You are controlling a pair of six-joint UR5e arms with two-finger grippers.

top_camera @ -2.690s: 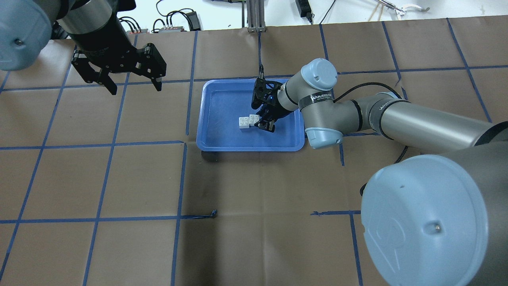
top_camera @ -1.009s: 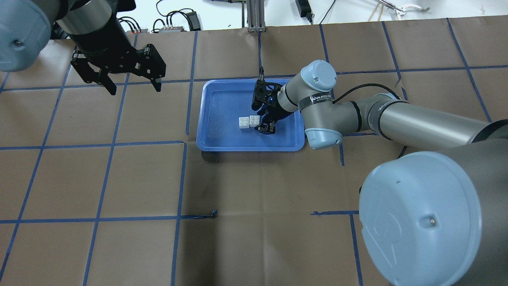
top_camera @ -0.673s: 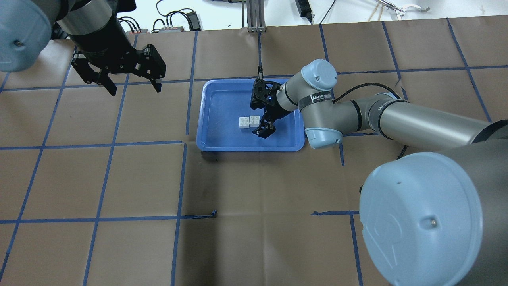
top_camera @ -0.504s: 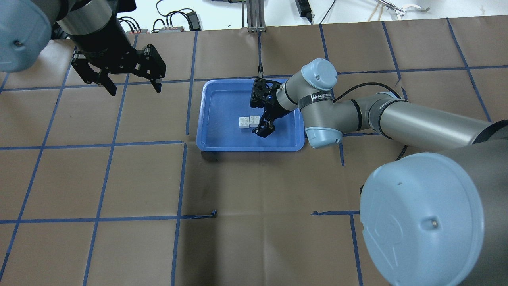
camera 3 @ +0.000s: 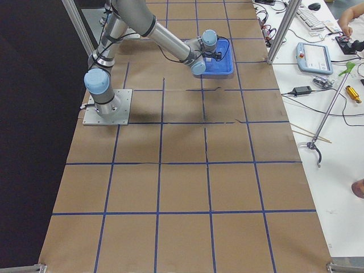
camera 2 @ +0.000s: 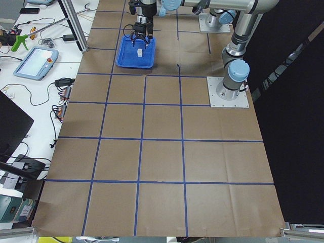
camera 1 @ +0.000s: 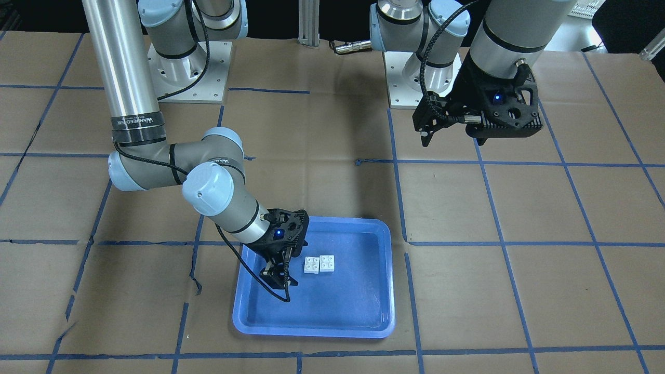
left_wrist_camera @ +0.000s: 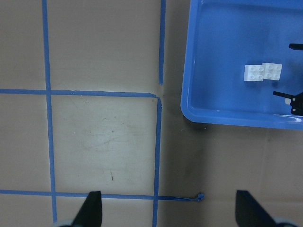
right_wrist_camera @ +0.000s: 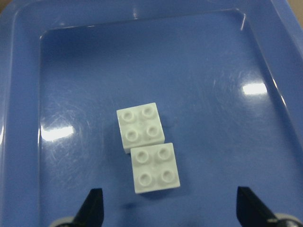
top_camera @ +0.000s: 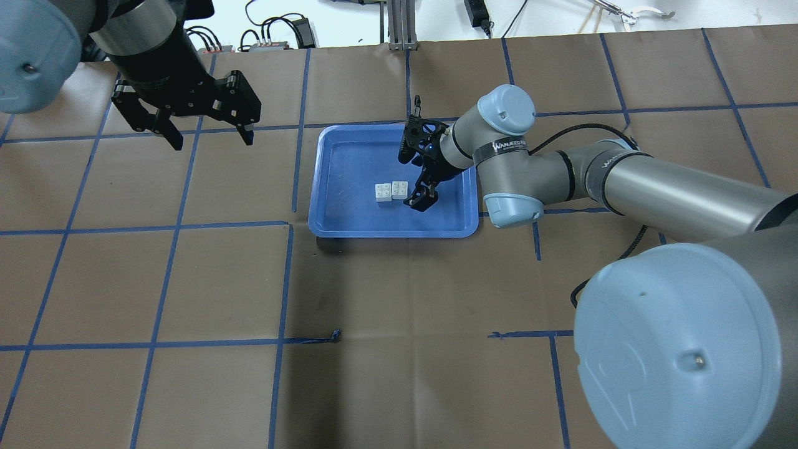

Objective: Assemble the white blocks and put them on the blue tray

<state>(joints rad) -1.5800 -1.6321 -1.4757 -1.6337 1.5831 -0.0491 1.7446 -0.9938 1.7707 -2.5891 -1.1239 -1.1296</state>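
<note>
Two white blocks (right_wrist_camera: 140, 126) (right_wrist_camera: 155, 168) lie touching, slightly offset, studs up, on the floor of the blue tray (right_wrist_camera: 94, 71). They also show in the overhead view (top_camera: 383, 191) (top_camera: 399, 188) and the front view (camera 1: 311, 265) (camera 1: 327, 263). My right gripper (top_camera: 419, 187) is open and empty inside the tray (top_camera: 355, 156), just right of the blocks and clear of them. My left gripper (top_camera: 212, 138) is open and empty, held high over the table left of the tray. Its wrist view shows the blocks (left_wrist_camera: 254, 73) in the tray (left_wrist_camera: 222, 47).
Brown paper with blue tape grid lines (top_camera: 280, 280) covers the table. Cables and power supplies (top_camera: 274, 37) lie beyond the far edge. The arm bases (camera 1: 187, 67) stand on plates at the robot side. A pendant (camera 3: 314, 58) and tools lie on the side bench.
My right gripper has let go of the blocks, opened, and drawn back a little to the right, with its wrist swung. The blocks have stayed put. The left arm has not moved.
</note>
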